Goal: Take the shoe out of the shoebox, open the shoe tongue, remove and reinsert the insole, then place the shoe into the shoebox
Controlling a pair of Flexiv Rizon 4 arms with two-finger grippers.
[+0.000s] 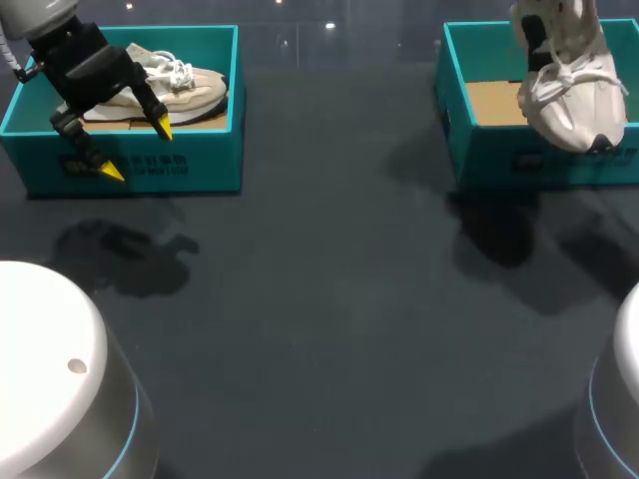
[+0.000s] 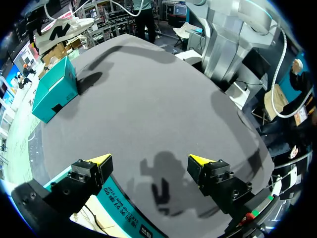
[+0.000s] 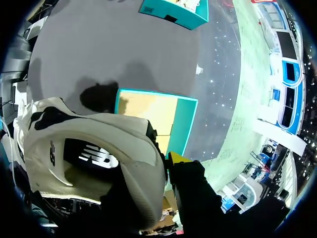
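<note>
The right tool (image 3: 167, 166) was clenched on the heel collar of the white shoe (image 1: 569, 90), with one yellow tip showing outside the collar. It held the shoe toe-down in the air over the right shoebox (image 1: 499, 155). The left tool (image 1: 138, 150) hung released, fingers spread, above the front wall of the left shoebox (image 1: 200, 165), where a beige shoe (image 1: 190, 85) lay. The boxes stood well apart on the counter (image 1: 339, 279).

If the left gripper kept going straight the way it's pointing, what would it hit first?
Probably the dark grey tabletop just past the front wall of the teal shoebox; the open left gripper points there, though depth is unclear.
</note>
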